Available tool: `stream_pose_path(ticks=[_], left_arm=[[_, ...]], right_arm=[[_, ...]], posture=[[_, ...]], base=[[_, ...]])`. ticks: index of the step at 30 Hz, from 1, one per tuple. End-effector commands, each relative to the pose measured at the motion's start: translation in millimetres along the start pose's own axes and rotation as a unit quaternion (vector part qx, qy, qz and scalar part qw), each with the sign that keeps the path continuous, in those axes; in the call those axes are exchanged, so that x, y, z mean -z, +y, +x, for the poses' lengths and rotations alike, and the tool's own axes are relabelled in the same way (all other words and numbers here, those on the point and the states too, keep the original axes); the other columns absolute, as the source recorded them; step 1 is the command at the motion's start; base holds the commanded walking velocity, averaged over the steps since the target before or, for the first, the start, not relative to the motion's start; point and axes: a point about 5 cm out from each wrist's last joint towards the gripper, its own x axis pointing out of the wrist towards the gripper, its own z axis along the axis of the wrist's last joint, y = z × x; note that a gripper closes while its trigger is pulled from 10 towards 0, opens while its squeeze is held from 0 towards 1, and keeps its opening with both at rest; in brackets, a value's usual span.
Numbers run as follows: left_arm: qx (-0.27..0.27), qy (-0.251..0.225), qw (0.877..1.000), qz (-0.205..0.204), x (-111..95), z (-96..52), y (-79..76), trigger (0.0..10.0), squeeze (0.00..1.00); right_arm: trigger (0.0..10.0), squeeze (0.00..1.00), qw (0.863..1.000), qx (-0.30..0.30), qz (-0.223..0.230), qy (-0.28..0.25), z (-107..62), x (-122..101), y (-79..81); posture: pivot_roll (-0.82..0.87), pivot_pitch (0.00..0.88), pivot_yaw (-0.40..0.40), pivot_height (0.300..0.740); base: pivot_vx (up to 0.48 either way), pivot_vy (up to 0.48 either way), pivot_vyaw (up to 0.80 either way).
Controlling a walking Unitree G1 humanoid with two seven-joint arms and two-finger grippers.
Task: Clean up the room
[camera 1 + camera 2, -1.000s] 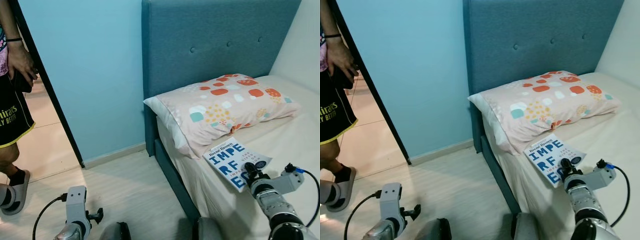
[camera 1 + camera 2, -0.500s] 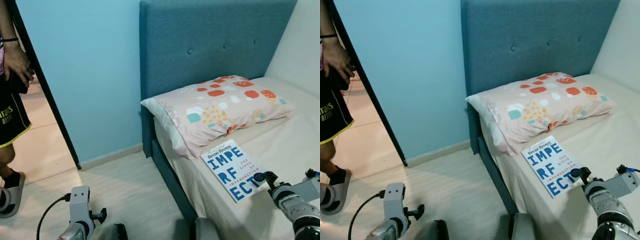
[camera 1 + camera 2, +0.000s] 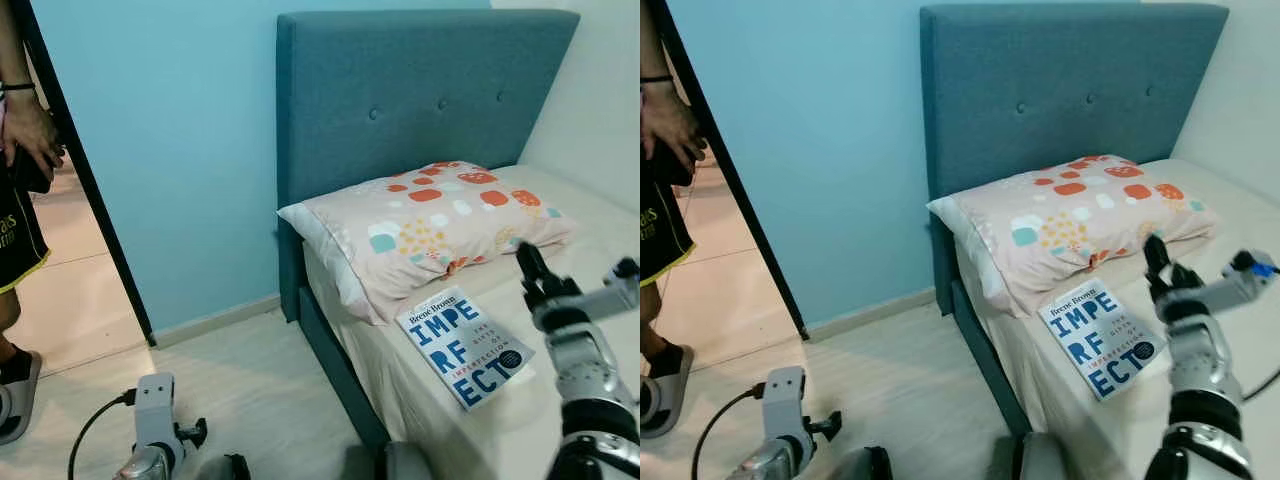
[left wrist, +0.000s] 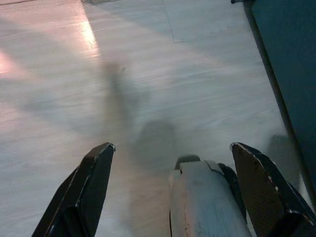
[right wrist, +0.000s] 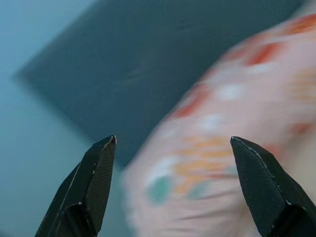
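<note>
Right claw [image 5: 173, 187] released, raised over bed [image 3: 570, 400], book [image 3: 464, 345] just below-left, by pillow [image 3: 430, 225]

Headboard [image 3: 420, 90] matt woven fabric; pillow [image 3: 430, 225] soft printed cotton; book [image 3: 463, 345] glossy cover.

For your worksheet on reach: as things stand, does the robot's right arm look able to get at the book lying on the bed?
Probably yes. The right gripper hovers open well above the mattress, beside the book, which lies flat near the bed's edge below the pillow. Nothing sits between them; the jaws point up toward the pillow, so the wrist must tip down.
</note>
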Motion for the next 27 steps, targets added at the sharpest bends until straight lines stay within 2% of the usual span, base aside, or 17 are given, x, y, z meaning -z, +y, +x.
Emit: stream_pose_path(ticks=[1, 2, 3, 7, 8, 9, 11, 14, 16, 19, 23, 27], left_arm=[[-0.010, -0.006, 1.000, -0.004, -8.8, 2.2, 3.2, 10.0, 0.00], [-0.010, -0.006, 1.000, -0.004, -8.8, 2.2, 3.2, 10.0, 0.00], [-0.012, -0.006, 1.000, -0.002, -10.6, 2.8, 3.0, 10.0, 0.00], [-0.014, -0.006, 1.000, 0.001, -11.9, 3.2, 2.6, 10.0, 0.00], [-0.012, -0.006, 1.000, 0.007, -11.7, 3.4, -0.1, 10.0, 0.00], [-0.008, -0.006, 1.000, 0.013, -10.5, 3.5, -4.6, 10.0, 0.00], [-0.007, -0.006, 1.000, 0.014, -10.2, 3.5, -5.6, 10.0, 0.00], [-0.005, 0.002, 1.000, 0.019, -4.4, 2.2, -6.2, 10.0, 0.00], [-0.008, 0.008, 1.000, 0.018, 0.2, 1.0, -4.6, 10.0, 0.00], [-0.009, 0.010, 1.000, 0.018, 1.2, 0.8, -4.1, 10.0, 0.00], [-0.017, 0.044, 0.998, 0.029, 19.7, -4.0, -0.1, 10.0, 0.00], [-0.018, 0.048, 0.998, 0.031, 22.1, -4.8, 0.4, 10.0, 0.00]], right_arm=[[10.0, 0.00, 0.999, -0.046, -0.001, 0.019, 2.8, 7.6, 13.7], [10.0, 0.00, 0.999, -0.046, -0.001, 0.019, 2.8, 7.6, 13.7], [10.0, 0.00, 0.996, -0.069, -0.015, 0.051, 2.8, 23.2, 21.5], [10.0, 0.00, 0.992, -0.089, -0.033, 0.086, 0.2, 40.0, 28.1], [10.0, 0.00, 0.985, -0.069, -0.061, 0.147, -6.9, 68.1, 21.9], [10.0, 0.00, 0.969, -0.014, -0.076, 0.233, -26.6, 109.4, 5.5], [10.0, 0.00, 0.964, -0.002, -0.078, 0.252, -32.3, 118.2, 2.1], [10.0, 0.00, 0.945, 0.058, -0.091, 0.309, -60.4, 141.5, -17.6], [10.0, 0.00, 0.932, 0.081, -0.101, 0.339, -76.7, 150.2, -27.0], [10.0, 0.00, 0.929, 0.085, -0.103, 0.345, -80.1, 151.7, -28.9], [10.0, 0.00, 0.903, 0.126, -0.110, 0.395, -110.8, 163.5, -45.0], [10.0, 0.00, 0.900, 0.131, -0.113, 0.399, -113.9, 165.0, -46.8]], posture=[[-0.01, 0.000, -0.045, 0.608], [-0.01, 0.000, -0.045, 0.608], [-0.01, 0.000, -0.046, 0.613], [-0.01, 0.000, -0.046, 0.623], [-0.01, 0.000, -0.046, 0.627], [0.00, 0.000, -0.048, 0.637], [0.00, 0.000, -0.048, 0.642], [0.00, 0.000, -0.051, 0.657], [0.00, 0.000, -0.053, 0.667], [0.00, 0.000, -0.053, 0.671], [-0.01, 0.000, -0.057, 0.691], [-0.01, 0.000, -0.057, 0.696]], base=[[0.000, 0.000, 0.00], [0.000, 0.000, 0.00], [-0.315, 0.000, 0.00], [-0.315, 0.000, 0.00], [0.000, 0.000, 0.00], [0.000, 0.000, 0.00], [0.000, 0.000, 0.00], [0.000, 0.000, 0.00], [0.000, 0.000, 0.00], [0.000, 0.000, 0.00], [0.000, 0.000, 0.00], [0.000, 0.000, 0.00]])
